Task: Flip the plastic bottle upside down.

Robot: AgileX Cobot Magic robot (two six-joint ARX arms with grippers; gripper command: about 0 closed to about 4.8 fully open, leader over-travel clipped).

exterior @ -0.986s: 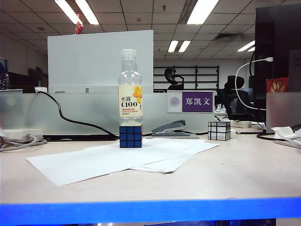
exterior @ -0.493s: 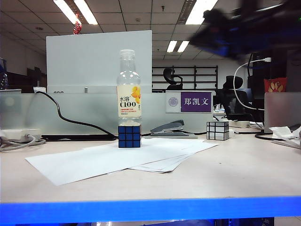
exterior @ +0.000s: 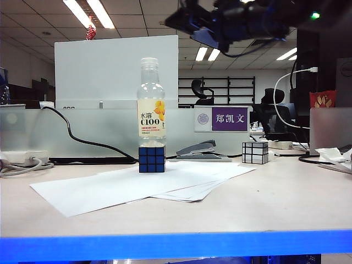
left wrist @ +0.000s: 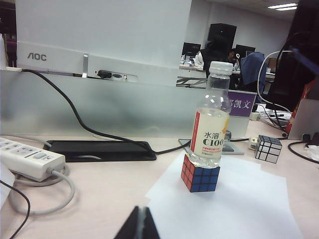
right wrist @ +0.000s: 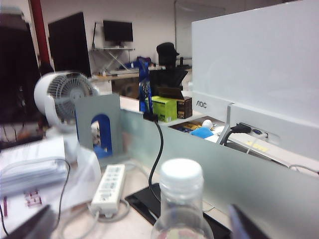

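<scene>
1. Up high, my right fingers (exterior: 179,21) hang above and to the right of the plastic bottle (exterior: 152,102), well clear of it; in the exterior view the arm behind them is a dark blur, so their shape is hard to read there.
2. From my right wrist, only two dark, blurred finger tips (right wrist: 244,224) poke in at the frame's corners, set wide apart with the bottle's white cap (right wrist: 181,175) between them and farther off. They hold nothing.
3. That same view cuts the bottle off just below its neck, so its label and base are out of sight there.
4. My left fingers (left wrist: 141,225) show only as a dark wedge at the frame's edge, pressed together and empty; the exterior view does not show them at all.
5. The bottle stands upright, cap on top, on a blue-faced puzzle cube (exterior: 152,159), which rests on loose white paper sheets (exterior: 110,190) on the table (exterior: 286,198).
6. Its label reads "C100" with a yellow fruit picture; the smaller print is too fine to make out.
7. A second, silver-and-black cube (exterior: 256,152) sits well apart to the right, near a stapler (exterior: 201,149).
8. A white power strip (left wrist: 30,158) lies off to the left, partly cut off in the exterior view.
</scene>
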